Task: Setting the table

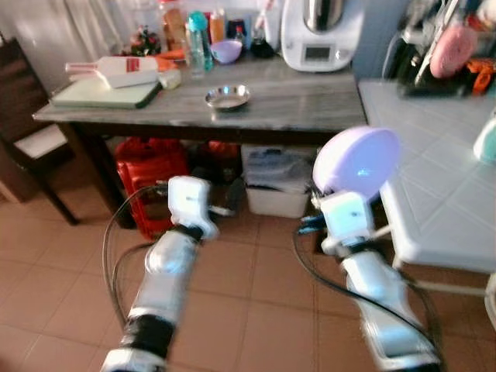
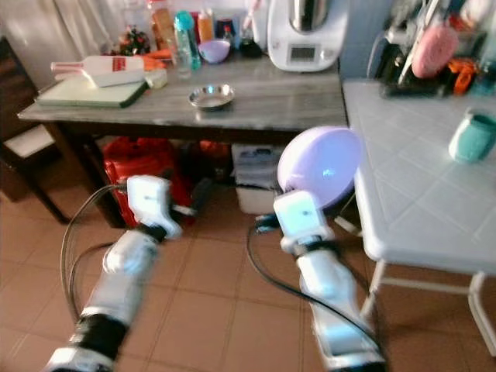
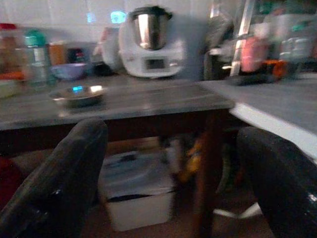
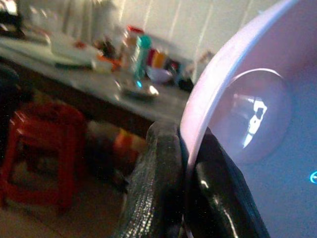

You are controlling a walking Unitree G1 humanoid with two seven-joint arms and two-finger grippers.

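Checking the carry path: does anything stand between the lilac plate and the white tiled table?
Nothing visible does. The right end effector holds the lilac plate on edge, just beside the white tiled table, whose near part lies bare.

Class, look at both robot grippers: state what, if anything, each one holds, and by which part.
The right gripper holds a pale lilac round plate, jaws pinched on its rim. The left gripper holds nothing; its jaws stand apart.
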